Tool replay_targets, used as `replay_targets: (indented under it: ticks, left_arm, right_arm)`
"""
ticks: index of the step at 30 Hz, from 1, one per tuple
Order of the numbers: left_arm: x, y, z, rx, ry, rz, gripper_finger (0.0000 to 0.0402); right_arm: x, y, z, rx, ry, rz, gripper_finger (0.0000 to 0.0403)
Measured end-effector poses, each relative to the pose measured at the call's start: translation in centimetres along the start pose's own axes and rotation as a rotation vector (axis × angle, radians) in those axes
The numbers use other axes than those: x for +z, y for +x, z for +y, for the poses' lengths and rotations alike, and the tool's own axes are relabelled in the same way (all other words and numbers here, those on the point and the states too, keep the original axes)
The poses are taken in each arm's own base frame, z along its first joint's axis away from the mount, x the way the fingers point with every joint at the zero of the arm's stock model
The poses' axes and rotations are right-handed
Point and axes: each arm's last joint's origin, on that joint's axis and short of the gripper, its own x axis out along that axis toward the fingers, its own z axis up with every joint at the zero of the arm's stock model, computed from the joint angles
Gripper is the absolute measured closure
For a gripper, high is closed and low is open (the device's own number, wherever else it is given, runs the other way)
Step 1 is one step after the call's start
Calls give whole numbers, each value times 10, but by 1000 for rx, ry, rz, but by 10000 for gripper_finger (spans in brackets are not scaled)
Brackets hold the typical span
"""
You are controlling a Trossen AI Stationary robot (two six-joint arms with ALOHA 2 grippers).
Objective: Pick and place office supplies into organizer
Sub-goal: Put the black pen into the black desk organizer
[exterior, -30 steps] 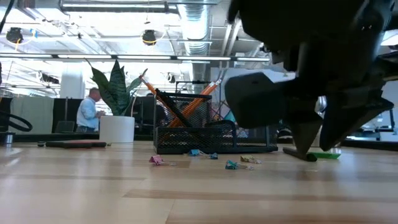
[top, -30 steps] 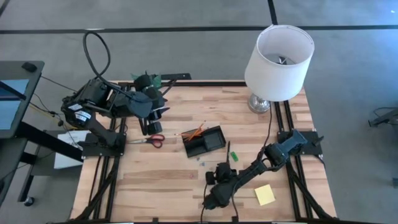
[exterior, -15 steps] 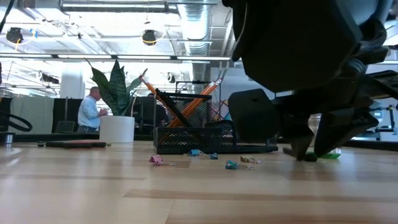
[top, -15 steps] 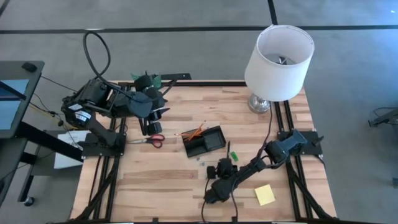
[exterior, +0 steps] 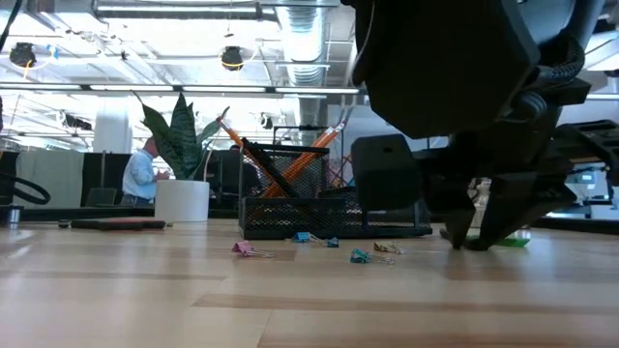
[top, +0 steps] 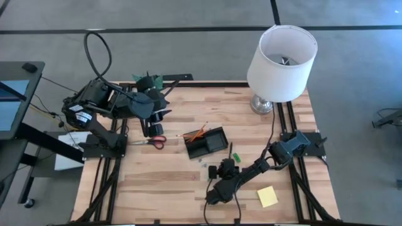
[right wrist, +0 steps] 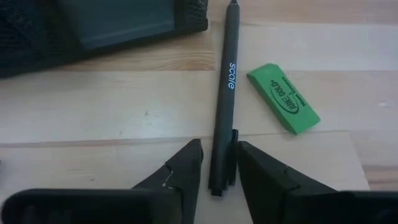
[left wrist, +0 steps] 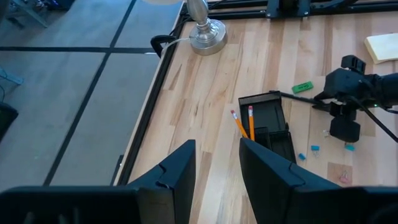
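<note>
A black pen point(right wrist: 227, 74) lies flat on the table beside a green eraser point(right wrist: 283, 98), just right of the black organizer point(top: 207, 142). My right gripper point(right wrist: 221, 149) is low over the table, slanting down. It is open by a narrow gap, one finger on each side of the pen's clip end. Orange pencils point(top: 196, 133) stand leaning in the organizer. Red-handled scissors point(top: 149, 141) lie to its left, and small clips point(exterior: 363, 255) lie in front of it. My left gripper point(left wrist: 217, 168) hangs high at the far left, open and holding nothing. My right gripper straddles the pen's clip end point(right wrist: 219, 180) from above and the near side, its fingers point(right wrist: 186, 165) lying along the pen's length. I cannot tell whether the fingers touch the pen. The pen lies flat on the table.
A white-shaded lamp point(top: 281, 59) stands at the far right corner and a potted plant point(top: 147, 81) at the far left. A yellow sticky-note pad point(top: 267, 196) lies near the right front edge. Bare wood stretches across the near left.
My right gripper has sunk toward the table and moved a little toward the far edge, so its fingertips now reach table level at the pen. The pen, the eraser and the organizer have stayed where they were.
</note>
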Motion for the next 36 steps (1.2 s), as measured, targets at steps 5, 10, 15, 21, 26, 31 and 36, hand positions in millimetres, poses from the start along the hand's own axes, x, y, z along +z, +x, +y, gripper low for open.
replay_targets:
  ticks: [5, 10, 15, 21, 26, 31, 36]
  left_arm:
    - [0, 0, 0, -10, -7, 2, 280]
    - [0, 0, -2, -56, -8, 10, 280]
    - [0, 0, -2, -58, -7, 11, 280]
    - [0, 0, -2, -58, -7, 11, 280]
    - [0, 0, -2, -58, -8, 11, 280]
    - [0, 0, -2, -58, -15, 11, 280]
    - [0, 0, -2, -58, -16, 11, 280]
  right_arm:
    - [0, 0, 1, 12, -11, -4, 353]
    - [-3, -1, -1, 28, -45, -19, 374]
    - [-8, -7, -4, 41, -53, -27, 366]
    - [-10, -28, -6, 24, -55, 2, 356]
    - [-11, -45, -9, 20, -76, 39, 382]
    - [-15, -55, -13, 58, -89, 26, 382]
    - [-19, -58, -18, 74, -107, 12, 379]
